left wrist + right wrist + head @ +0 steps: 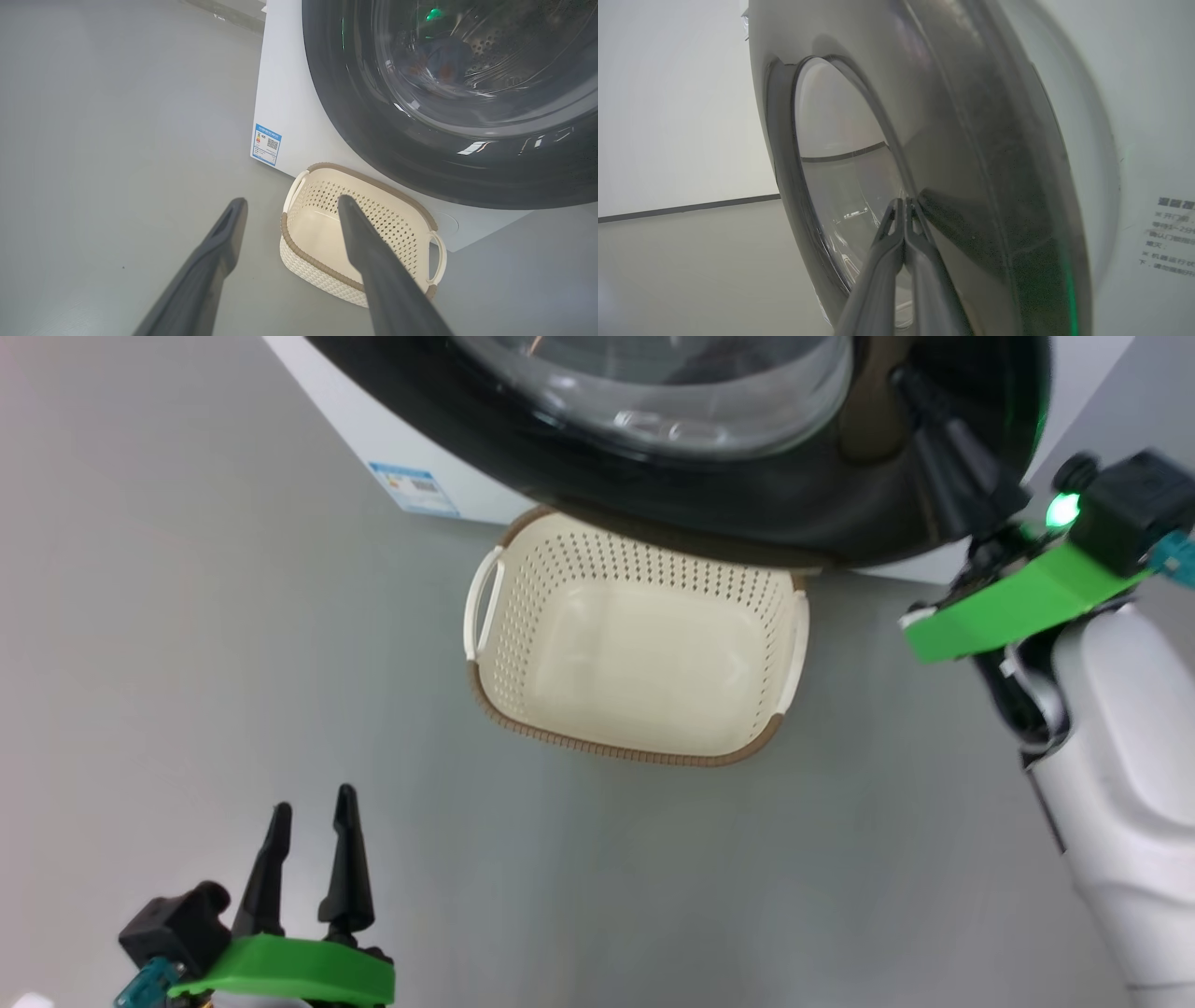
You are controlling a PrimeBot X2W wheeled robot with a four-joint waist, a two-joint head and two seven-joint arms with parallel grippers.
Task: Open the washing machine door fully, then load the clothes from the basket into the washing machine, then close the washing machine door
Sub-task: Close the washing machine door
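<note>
Carefully, since your right fingers, clenched empty, lean on the glossy washing machine door with the clothes already behind its glass, you risk them sliding off before it latches; your left fingers hang released.

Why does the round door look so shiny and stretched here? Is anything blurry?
Head view: bright glare on the glass of the washing machine door. Left wrist view: white streaks on its black rim, a green dot mirrored in the glass. Right wrist view: the wide lens bends the door into an oval, slightly soft.
</note>
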